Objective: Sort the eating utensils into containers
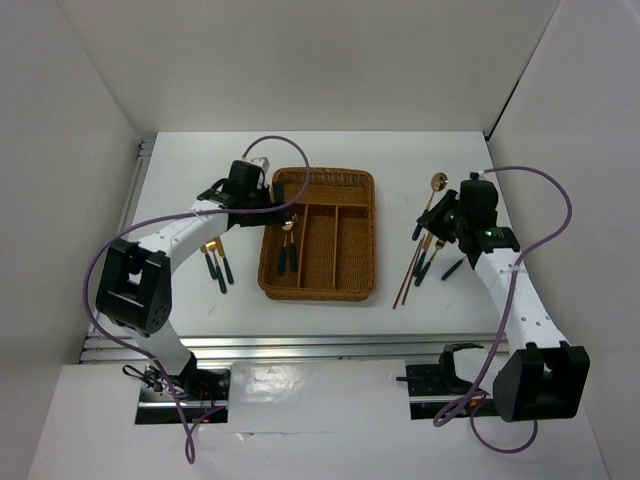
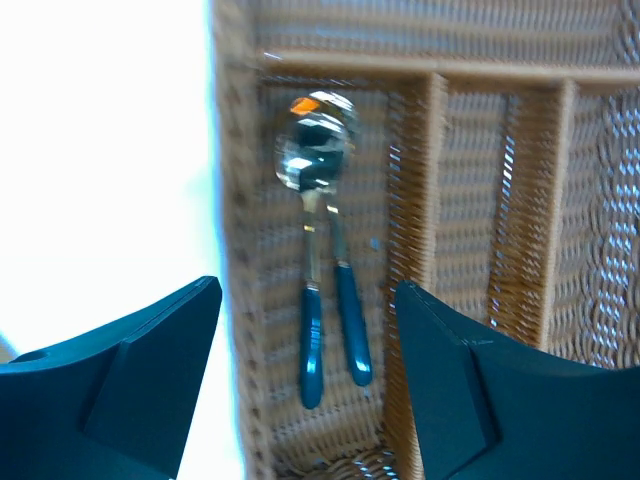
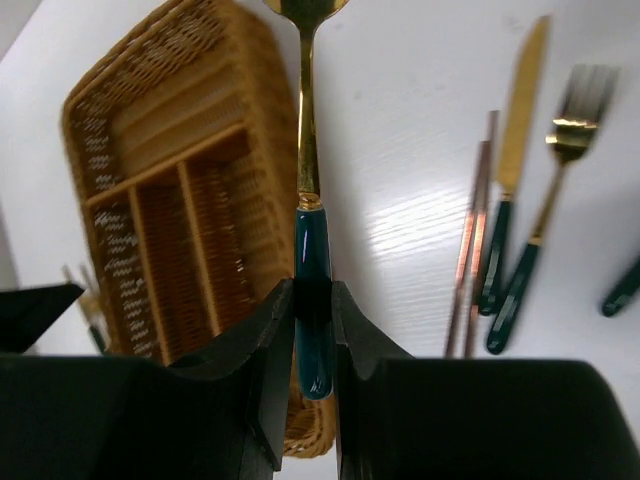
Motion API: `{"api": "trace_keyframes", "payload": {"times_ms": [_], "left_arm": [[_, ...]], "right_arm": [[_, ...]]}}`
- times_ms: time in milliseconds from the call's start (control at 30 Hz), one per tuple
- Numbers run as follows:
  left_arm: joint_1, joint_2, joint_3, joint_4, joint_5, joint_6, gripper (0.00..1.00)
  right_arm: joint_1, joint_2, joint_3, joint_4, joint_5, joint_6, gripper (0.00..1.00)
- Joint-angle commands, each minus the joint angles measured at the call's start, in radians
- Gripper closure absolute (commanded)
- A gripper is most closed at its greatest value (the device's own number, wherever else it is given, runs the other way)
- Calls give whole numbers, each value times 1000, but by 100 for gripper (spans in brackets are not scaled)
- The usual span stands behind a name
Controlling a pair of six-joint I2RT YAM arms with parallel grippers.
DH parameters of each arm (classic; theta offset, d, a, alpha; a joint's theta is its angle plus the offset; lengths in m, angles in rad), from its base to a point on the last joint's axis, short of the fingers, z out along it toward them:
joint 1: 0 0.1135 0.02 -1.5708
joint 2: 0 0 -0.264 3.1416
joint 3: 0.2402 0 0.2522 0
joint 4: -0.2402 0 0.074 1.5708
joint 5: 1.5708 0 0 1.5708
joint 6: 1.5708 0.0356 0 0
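Wicker tray (image 1: 318,293): brown, rectangular. Two spoons (image 2: 325,290) lie side by side in its left long slot. Right of the tray lie chopsticks (image 3: 475,230), knife (image 3: 520,110) and fork (image 3: 570,130). The third spoon (image 3: 308,190) is clamped by its teal handle in the right gripper (image 3: 312,300).

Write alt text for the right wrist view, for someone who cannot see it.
The right gripper is shut on the dark teal handle of a gold spoon, which points away from the camera. A brown wicker tray lies to the left; chopsticks, a knife and a fork lie on the white table to the right.
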Motion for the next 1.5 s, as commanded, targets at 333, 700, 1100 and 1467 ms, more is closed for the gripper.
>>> {"api": "trace_keyframes", "payload": {"times_ms": [333,700,1100,1467], "left_arm": [[249,-94,-109,56,99,-43,15],[322,-131,-171,74,69,-86,15],[365,-174,-208,105,69,-105,14],[365,-174,-218,105,50,-105,14]], "right_arm": [[426,252,101,253,-49,56,100],[629,571,267,387,-58,178,100],[747,692,367,420,54,283,93],[747,796,425,373,45,315,80]]}}
